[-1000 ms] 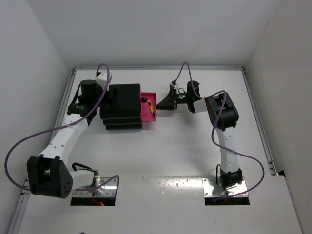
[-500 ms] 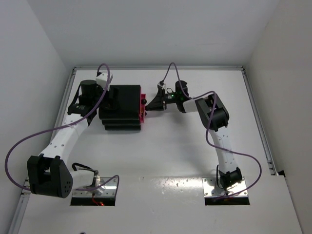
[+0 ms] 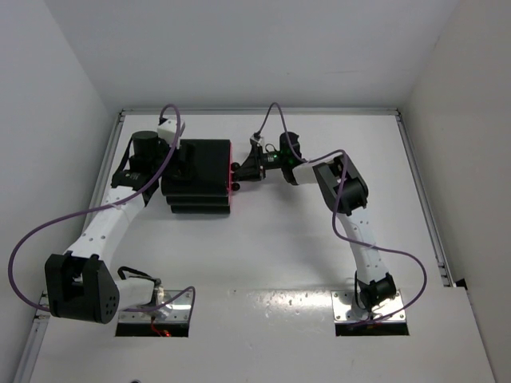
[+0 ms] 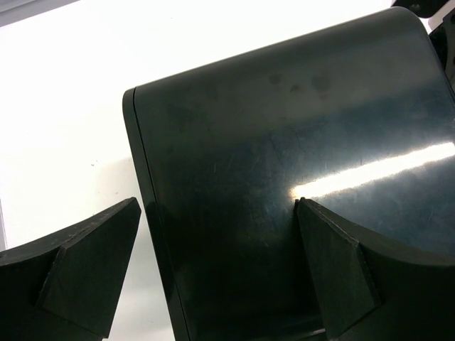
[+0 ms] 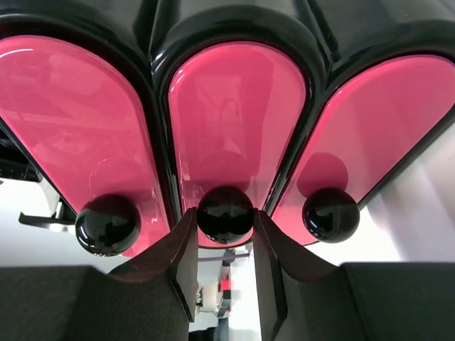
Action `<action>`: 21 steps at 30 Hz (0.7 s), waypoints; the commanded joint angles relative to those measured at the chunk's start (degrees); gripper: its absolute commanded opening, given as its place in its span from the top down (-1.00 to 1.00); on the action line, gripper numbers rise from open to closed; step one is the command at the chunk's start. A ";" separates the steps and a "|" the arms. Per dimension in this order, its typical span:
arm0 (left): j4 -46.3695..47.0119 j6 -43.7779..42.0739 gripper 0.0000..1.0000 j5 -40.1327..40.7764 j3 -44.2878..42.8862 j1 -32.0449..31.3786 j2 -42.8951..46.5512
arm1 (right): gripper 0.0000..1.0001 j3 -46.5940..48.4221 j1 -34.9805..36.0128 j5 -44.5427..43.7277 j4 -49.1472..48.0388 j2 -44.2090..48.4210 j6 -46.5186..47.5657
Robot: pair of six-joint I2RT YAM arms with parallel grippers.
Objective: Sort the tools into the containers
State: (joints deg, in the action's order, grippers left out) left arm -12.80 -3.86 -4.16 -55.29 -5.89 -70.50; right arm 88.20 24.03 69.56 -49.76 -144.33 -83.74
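Plainly, the right gripper (image 5: 225, 238) is starting to open around the middle knob (image 5: 225, 213), its jaws on both sides. All three pink drawers (image 5: 238, 114) sit flush in the black cabinet (image 3: 200, 175), far left on the table (image 3: 303, 263); the tools are out of sight. Farther left, the left gripper (image 4: 217, 227) stands open astride the cabinet's rear edge. This looks like a drawer-closing step. The next move probably calls for fully releasing the knob and backing off rightward without dragging the drawer out.

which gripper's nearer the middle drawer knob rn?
Right. The right gripper has its jaws around the middle knob at the cabinet front. The left gripper is at the cabinet's opposite side, jaws open over its edge.
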 commanded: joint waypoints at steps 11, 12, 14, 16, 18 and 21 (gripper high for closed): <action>-3.20 -0.01 -1.00 1.61 1.85 0.44 -0.43 | -0.10 -5.05 -1.17 2.07 -7.46 7.56 -0.89; -3.20 -0.01 -1.00 1.61 1.85 0.44 -0.43 | -0.10 -6.97 -1.70 2.07 -8.07 8.62 -0.37; -3.20 -0.01 -1.00 1.61 1.85 0.44 -0.43 | -0.10 -9.79 -3.37 3.56 -8.60 11.96 -0.37; -3.20 0.52 -1.00 1.61 1.85 0.44 0.09 | -0.10 -11.55 -4.43 4.17 -8.60 14.16 0.16; -3.20 0.52 -1.00 1.61 1.85 0.44 0.62 | -0.10 -14.02 -6.01 4.71 -8.60 17.15 0.86; -3.20 0.52 -1.00 1.61 1.85 0.44 1.15 | -0.10 -15.34 -6.72 4.71 -8.60 18.74 0.86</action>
State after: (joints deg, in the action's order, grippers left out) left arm -12.51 -3.20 -3.75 -55.02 -5.89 -70.28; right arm 73.78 17.52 72.99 -54.13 -129.88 -84.36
